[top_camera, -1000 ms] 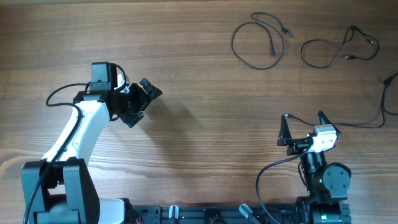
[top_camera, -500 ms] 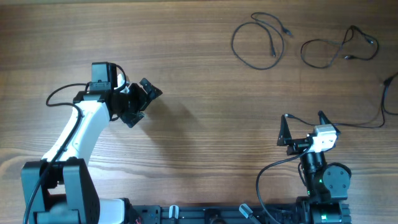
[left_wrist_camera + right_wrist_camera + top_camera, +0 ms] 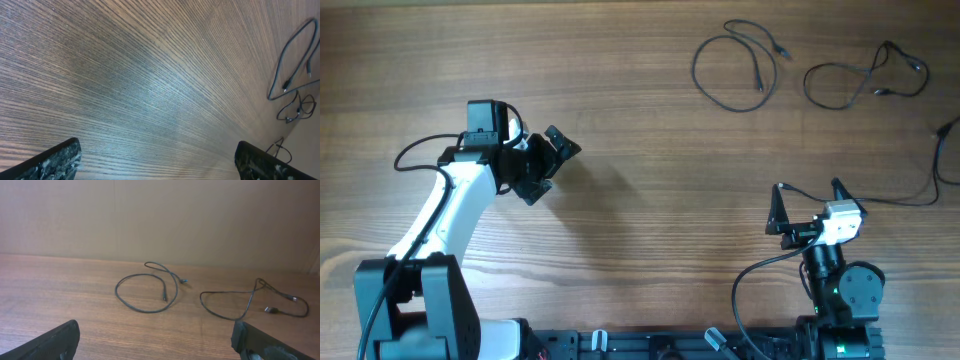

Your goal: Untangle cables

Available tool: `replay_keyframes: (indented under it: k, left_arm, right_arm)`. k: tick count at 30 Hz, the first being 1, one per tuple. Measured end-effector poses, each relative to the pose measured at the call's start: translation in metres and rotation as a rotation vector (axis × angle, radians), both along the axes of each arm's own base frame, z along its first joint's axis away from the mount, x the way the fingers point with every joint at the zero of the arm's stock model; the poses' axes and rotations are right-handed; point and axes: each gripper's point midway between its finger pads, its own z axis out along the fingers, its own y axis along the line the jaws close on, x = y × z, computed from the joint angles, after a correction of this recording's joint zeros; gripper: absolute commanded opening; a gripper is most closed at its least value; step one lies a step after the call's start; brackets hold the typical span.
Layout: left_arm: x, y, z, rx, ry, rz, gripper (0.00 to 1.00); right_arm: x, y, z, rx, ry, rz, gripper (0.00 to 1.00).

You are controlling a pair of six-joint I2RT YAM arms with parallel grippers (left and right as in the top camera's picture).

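Observation:
Three thin black cables lie apart on the wooden table at the far right. One loop (image 3: 732, 68) is left of a second loop (image 3: 865, 78); both also show in the right wrist view as the left loop (image 3: 147, 291) and the right loop (image 3: 250, 304), and small in the left wrist view (image 3: 292, 60). A third cable (image 3: 932, 175) runs in from the right edge. My left gripper (image 3: 548, 164) is open and empty over bare wood at the left. My right gripper (image 3: 807, 202) is open and empty near the front right, over the third cable's left end.
The wooden table (image 3: 640, 120) fills the view. The arm bases and their thicker black cables (image 3: 750, 290) sit along the front edge. A plain wall (image 3: 160, 220) stands behind the table's far edge.

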Motion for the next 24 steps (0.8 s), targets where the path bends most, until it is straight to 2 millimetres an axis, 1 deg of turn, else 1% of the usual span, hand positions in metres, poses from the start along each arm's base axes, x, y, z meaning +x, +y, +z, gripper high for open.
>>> replay_keyframes:
  k: [17,21,24]
  left_arm:
    - [-0.001,0.000,-0.001,0.004,0.006,0.001,1.00]
    - [-0.002,0.007,-0.005,0.067,0.005,0.012,1.00]
    - [-0.012,0.010,-0.006,0.135,-0.007,0.011,1.00]
  right_arm:
    - [0.000,0.000,0.000,0.000,0.000,0.000,1.00]
    - [0.000,0.000,0.000,0.000,0.000,0.000,1.00]
    - [0.000,0.000,0.000,0.000,0.000,0.000,1.00]
